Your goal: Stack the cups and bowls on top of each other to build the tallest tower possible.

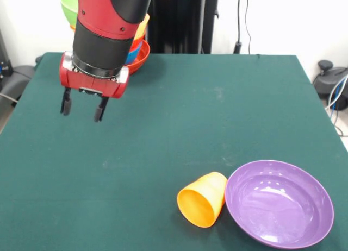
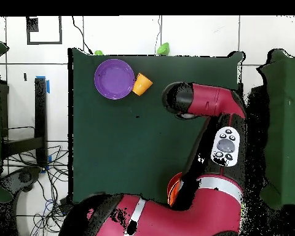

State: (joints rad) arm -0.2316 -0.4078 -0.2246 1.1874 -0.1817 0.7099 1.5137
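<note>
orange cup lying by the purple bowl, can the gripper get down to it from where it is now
Probably yes. The gripper hangs open and empty above bare green table, with nothing between it and the orange cup. The cup lies on its side against the purple bowl, which crowds one side of a grasp.

Dark green table [image 1: 179,115]. Glossy purple bowl [image 1: 279,202]; plain orange cup [image 1: 203,199]. Tower [image 1: 137,46] banded orange, blue, red-orange, with green bowl [image 1: 69,6] above. Red and black arm [image 1: 109,23]; red-housed gripper [image 1: 81,108], black fingers [image 1: 66,102].
</note>
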